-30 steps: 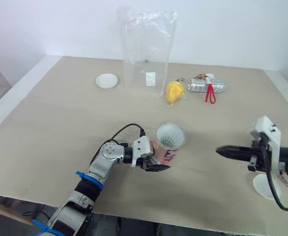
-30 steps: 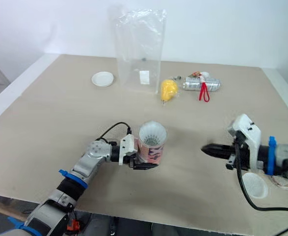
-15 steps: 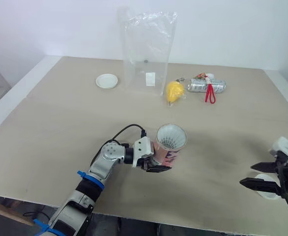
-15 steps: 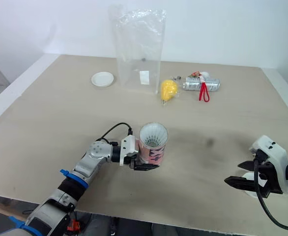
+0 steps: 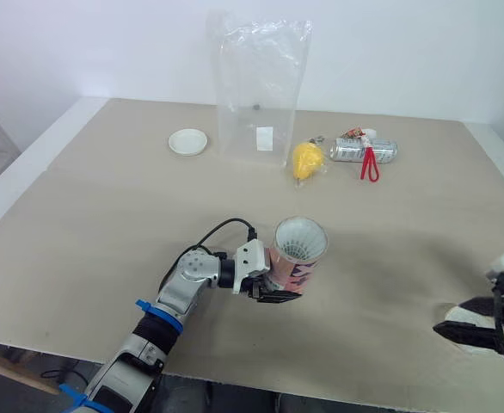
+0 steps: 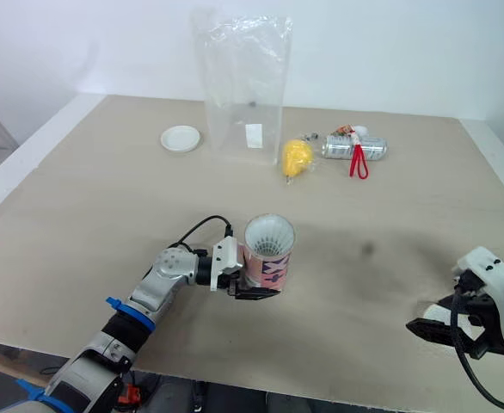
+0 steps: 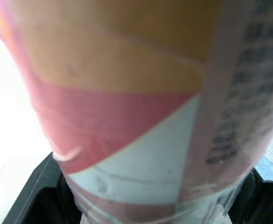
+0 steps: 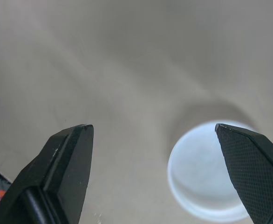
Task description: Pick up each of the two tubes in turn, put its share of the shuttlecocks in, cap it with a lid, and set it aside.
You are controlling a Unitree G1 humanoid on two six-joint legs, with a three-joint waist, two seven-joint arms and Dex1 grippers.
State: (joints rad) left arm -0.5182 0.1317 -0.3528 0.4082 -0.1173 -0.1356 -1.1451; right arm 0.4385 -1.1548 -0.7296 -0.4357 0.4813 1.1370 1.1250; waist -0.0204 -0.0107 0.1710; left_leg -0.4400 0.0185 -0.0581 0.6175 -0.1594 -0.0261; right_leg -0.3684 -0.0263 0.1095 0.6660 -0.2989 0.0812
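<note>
A pink and white tube (image 5: 293, 262) stands upright near the table's front middle, with my left gripper (image 5: 274, 287) shut on its lower part. White shuttlecock feathers (image 5: 301, 240) show in the tube's open mouth. The left wrist view looks straight at the tube's printed wall (image 7: 136, 116). My right gripper (image 5: 469, 334) hovers open at the front right of the table, low over a white lid (image 8: 206, 173). In the right wrist view the lid lies on the table nearer one of the two fingers (image 8: 69, 154); nothing is between them.
A second white lid (image 5: 187, 141) lies at the back left. An upright clear plastic bag (image 5: 259, 90) stands at the back middle, with a yellow object (image 5: 304, 160) and a silver cylinder with a red cord (image 5: 361, 151) to its right.
My right gripper drew back to the front right corner, opened, and came down over the white lid. The left gripper and the tube stayed put.
</note>
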